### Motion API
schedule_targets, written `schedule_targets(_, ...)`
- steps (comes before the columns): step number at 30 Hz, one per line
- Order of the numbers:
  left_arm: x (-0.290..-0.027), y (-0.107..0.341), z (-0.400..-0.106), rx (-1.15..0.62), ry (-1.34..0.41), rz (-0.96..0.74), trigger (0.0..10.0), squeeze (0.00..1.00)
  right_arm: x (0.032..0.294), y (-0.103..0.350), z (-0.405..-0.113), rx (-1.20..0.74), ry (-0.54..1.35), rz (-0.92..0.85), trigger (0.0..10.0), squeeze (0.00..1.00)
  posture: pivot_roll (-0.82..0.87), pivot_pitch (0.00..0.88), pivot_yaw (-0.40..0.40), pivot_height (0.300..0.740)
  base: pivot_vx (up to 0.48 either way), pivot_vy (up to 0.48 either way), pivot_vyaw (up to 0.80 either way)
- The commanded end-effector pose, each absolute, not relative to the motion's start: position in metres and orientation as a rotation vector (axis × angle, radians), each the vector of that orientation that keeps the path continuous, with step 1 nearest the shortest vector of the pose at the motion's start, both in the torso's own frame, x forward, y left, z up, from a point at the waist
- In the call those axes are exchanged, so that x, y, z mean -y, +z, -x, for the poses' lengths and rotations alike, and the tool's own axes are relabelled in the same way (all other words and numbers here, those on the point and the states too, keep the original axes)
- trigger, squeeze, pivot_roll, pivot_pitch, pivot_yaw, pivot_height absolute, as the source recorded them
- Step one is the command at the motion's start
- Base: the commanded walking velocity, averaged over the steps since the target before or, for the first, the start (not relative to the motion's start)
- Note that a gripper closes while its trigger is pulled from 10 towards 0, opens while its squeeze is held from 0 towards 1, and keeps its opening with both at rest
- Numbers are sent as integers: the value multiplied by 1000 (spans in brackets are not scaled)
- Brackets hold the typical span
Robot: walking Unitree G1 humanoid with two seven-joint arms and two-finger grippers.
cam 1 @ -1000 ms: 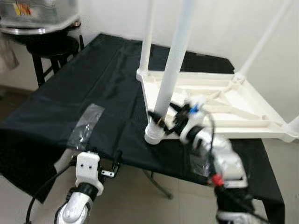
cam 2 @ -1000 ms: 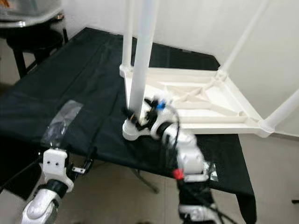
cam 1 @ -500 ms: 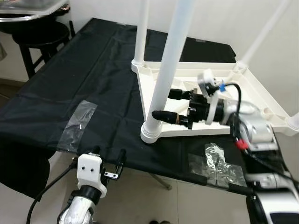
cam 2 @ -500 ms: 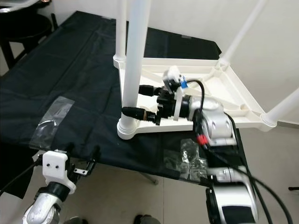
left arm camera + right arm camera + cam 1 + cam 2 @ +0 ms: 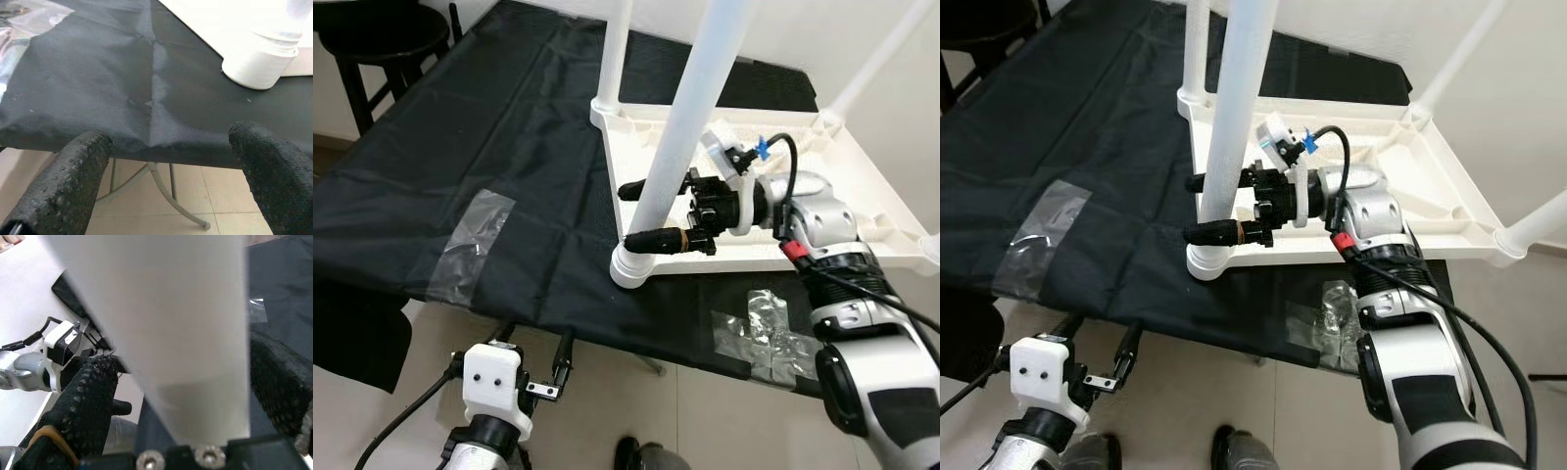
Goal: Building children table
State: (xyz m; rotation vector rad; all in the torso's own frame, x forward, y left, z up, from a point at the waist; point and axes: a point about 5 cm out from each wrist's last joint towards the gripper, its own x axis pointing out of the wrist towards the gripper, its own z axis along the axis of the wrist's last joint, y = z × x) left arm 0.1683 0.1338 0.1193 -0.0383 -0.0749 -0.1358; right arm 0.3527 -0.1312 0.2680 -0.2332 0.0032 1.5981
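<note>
A white children's table (image 5: 822, 196) lies upside down on a black-covered work table (image 5: 489, 127), with its legs pointing up. The near leg (image 5: 690, 117) stands in its corner socket (image 5: 631, 266). My right gripper (image 5: 644, 213) reaches in level from the right, low on that leg. One black finger (image 5: 638, 189) is behind the leg and the other (image 5: 654, 238) in front. In the right wrist view the leg (image 5: 161, 333) sits between the fingers (image 5: 90, 387); they look open. My left gripper (image 5: 530, 345) is open just off the work table's front edge, holding nothing (image 5: 166, 166).
Two more white legs (image 5: 615, 49) (image 5: 881, 59) rise at the far corners. Clear tape patches (image 5: 470, 245) (image 5: 764, 328) lie on the black cloth. A dark stool (image 5: 372, 29) stands at the far left. Tiled floor and the work table's metal frame (image 5: 161, 196) lie beneath the edge.
My right gripper has risen a little and turned, and its fingers still straddle the near leg. The head camera has tilted down. The left arm has hardly moved.
</note>
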Motion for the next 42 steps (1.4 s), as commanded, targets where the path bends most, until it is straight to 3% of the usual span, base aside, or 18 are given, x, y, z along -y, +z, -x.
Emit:
schedule_targets(1, -131, 117, -162, 43, -135, 45, 10000, 0, 135, 270, -353, -7, 1627, 260, 10000, 0, 147, 298, -159, 740, 0, 0, 0)
schedule_targets(6, -131, 119, -158, 32, -138, 48, 10000, 0, 144, 278, -355, -6, 1614, 274, 10000, 0, 141, 308, -151, 740, 0, 0, 0)
schedule_targets(7, -131, 119, -158, 29, -139, 49, 10000, 0, 146, 279, -355, -6, 1612, 280, 6039, 0, 141, 308, -150, 740, 0, 0, 0)
schedule_targets(8, -131, 119, -158, 29, -139, 49, 10000, 0, 146, 279, -355, -6, 1612, 280, 6039, 0, 141, 308, -150, 740, 0, 0, 0)
schedule_targets(9, -131, 120, -157, 26, -140, 49, 10000, 0, 147, 280, -355, -6, 1610, 285, 3451, 0, 141, 308, -150, 740, 0, 0, 0)
schedule_targets(10, -131, 120, -157, 26, -140, 49, 10000, 0, 147, 280, -355, -6, 1610, 285, 3451, 0, 141, 308, -150, 740, 0, 0, 0)
schedule_targets(11, -130, 120, -157, 23, -140, 49, 10000, 0, 148, 280, -355, -6, 1615, 291, 0, 0, 141, 307, -151, 740, 0, 0, 0)
schedule_targets(28, -132, 116, -169, 20, -134, 42, 10000, 0, 141, 281, -358, 36, 1605, 384, 0, 0, 120, 245, -172, 740, 0, 0, 0)
schedule_targets(30, -132, 113, -173, 20, -133, 44, 10000, 0, 138, 266, -360, 40, 1399, 374, 0, 0, 111, 212, -204, 740, 0, 0, 0)
schedule_targets(31, -132, 113, -173, 20, -133, 44, 10000, 0, 138, 266, -360, 40, 1399, 374, 0, 0, 111, 212, -204, 740, 0, 0, 0)
schedule_targets(32, -132, 111, -176, 20, -131, 44, 10000, 0, 133, 248, -358, 27, 1248, 301, 0, 0, 113, 191, -218, 740, 0, 0, 0)
schedule_targets(33, -132, 111, -176, 20, -131, 44, 10000, 0, 133, 248, -358, 27, 1248, 301, 0, 0, 113, 191, -218, 740, 0, 0, 0)
schedule_targets(34, -134, 108, -180, 20, -129, 43, 10000, 0, 121, 203, -354, -11, 788, 64, 0, 0, 114, 165, -235, 740, 0, 0, 0)
schedule_targets(35, -135, 106, -184, 20, -127, 40, 10000, 0, 126, 155, -331, -156, 468, -14, 0, 0, 109, 164, -228, 740, 0, 0, 0)
schedule_targets(37, -135, 106, -184, 20, -127, 40, 10000, 0, 126, 155, -331, -156, 468, -14, 0, 0, 109, 164, -228, 740, 0, 0, 0)
schedule_targets(38, -136, 104, -189, 21, -128, 35, 10000, 0, 126, 126, -312, -238, 315, -35, 0, 0, 130, 137, -200, 740, 0, 0, 0)
schedule_targets(39, -136, 104, -189, 21, -128, 35, 10000, 0, 126, 126, -312, -238, 315, -35, 0, 0, 130, 137, -200, 740, 0, 0, 0)
schedule_targets(42, -140, 98, -201, 18, -136, 24, 10000, 0, 94, 129, -320, -206, 450, -25, 0, 0, 102, 97, -180, 740, 0, 0, 0)
